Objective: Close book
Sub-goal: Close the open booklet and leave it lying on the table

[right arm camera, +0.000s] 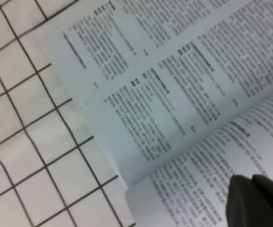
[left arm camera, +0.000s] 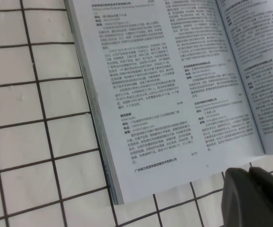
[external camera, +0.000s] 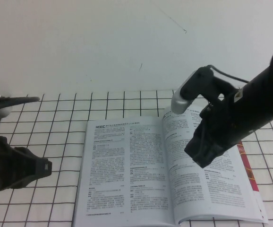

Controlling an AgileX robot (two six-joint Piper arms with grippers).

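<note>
Right gripper (external camera: 203, 152) hangs over the right page of the open book (external camera: 127, 175), whose flat printed sheets lie on the black-gridded white table (external camera: 56, 113). Left gripper (external camera: 35, 168) sits to the book's left. I cannot tell whether either gripper is open.

The high camera sits raised on the robot's own side, angled down across the gridded table (external camera: 56, 109) toward the wall (external camera: 127, 42). It takes in the whole open book (external camera: 127, 175), the left claw (external camera: 42, 166) left of the book and the right claw (external camera: 205, 153) over its right page. The left wrist camera looks down from close by at the left page and the grid beside it, while the right wrist camera, nearer still, faces the pages around the fold; all three views share printed pages and grid.
</note>
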